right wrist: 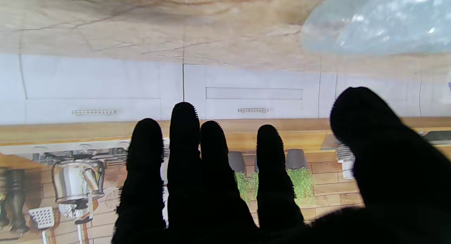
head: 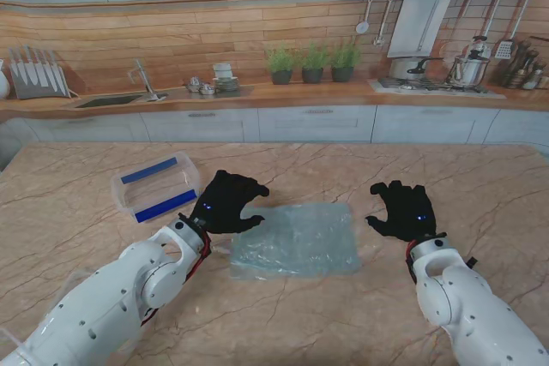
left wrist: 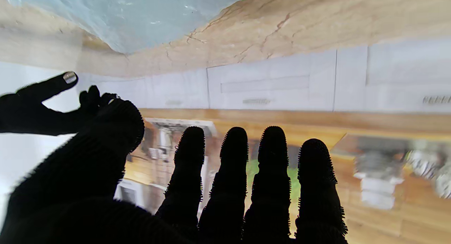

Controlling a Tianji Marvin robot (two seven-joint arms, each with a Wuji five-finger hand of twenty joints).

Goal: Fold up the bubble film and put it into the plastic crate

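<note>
A pale, see-through sheet of bubble film lies flat on the marble table between my two hands. Its corners also show in the left wrist view and the right wrist view. The clear plastic crate with blue handles stands at the left, farther from me than my left hand. My left hand, in a black glove, hovers at the film's far left corner with fingers spread and nothing in it. My right hand hangs to the right of the film, apart from it, fingers spread.
The marble table stretches wide around the film. Beyond its far edge runs a kitchen counter with a sink, potted plants and pots on a stove.
</note>
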